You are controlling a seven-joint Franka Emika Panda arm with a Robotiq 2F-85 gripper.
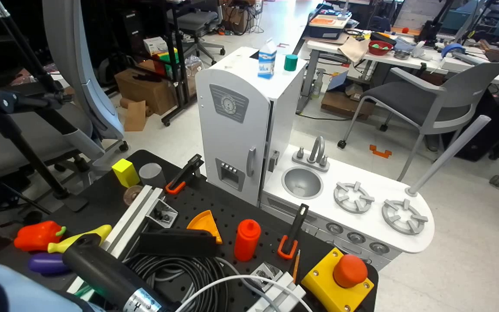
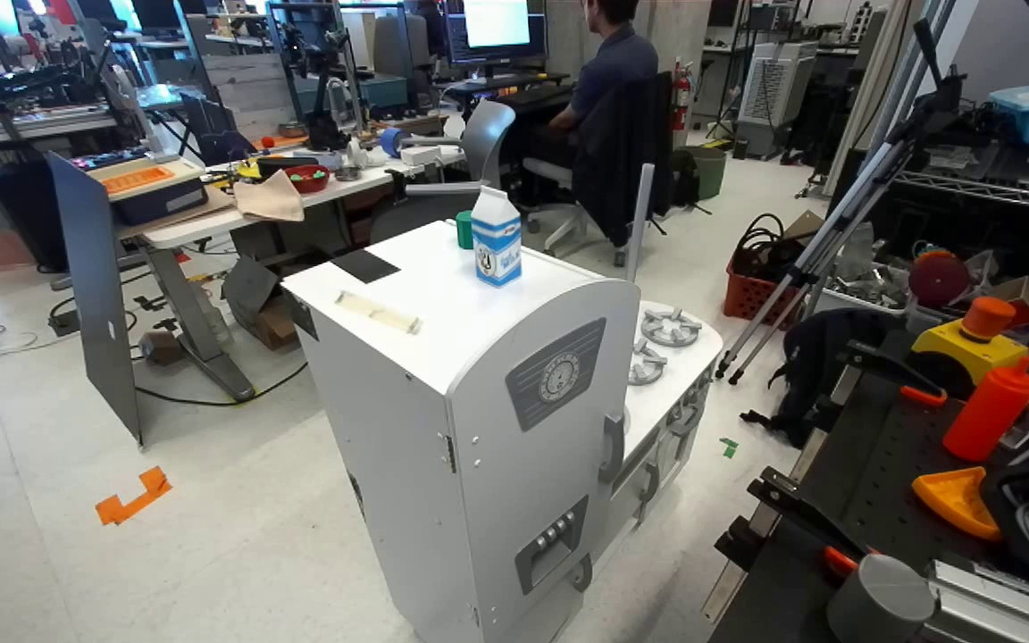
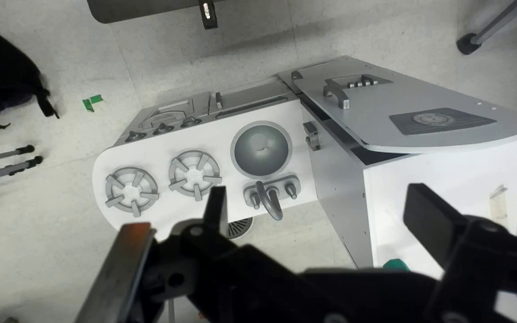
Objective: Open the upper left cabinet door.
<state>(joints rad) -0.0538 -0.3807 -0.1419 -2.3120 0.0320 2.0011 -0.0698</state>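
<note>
The tall light grey cabinet door (image 1: 232,134), also in an exterior view (image 2: 532,473) and the wrist view (image 3: 375,107), best fits the upper left cabinet door. It bears a dark gauge plate and a dispenser panel; no paler square inset shows on it. It stands slightly ajar, with a dark gap along its handle side. Its grey handle (image 3: 337,94) also shows in both exterior views (image 1: 251,161) (image 2: 613,448). My gripper (image 3: 316,197) is wide open, with nothing between its fingers, above the toy kitchen and apart from the handle. I cannot make it out in the exterior views.
A milk carton (image 2: 497,237) and a green cup (image 1: 290,63) stand on the cabinet top. A faucet (image 1: 318,149), a sink (image 3: 260,150) and a white post (image 1: 448,156) are beside the cabinet. A black worktop (image 1: 271,229) with clamps and a red bottle (image 1: 247,240) faces the door.
</note>
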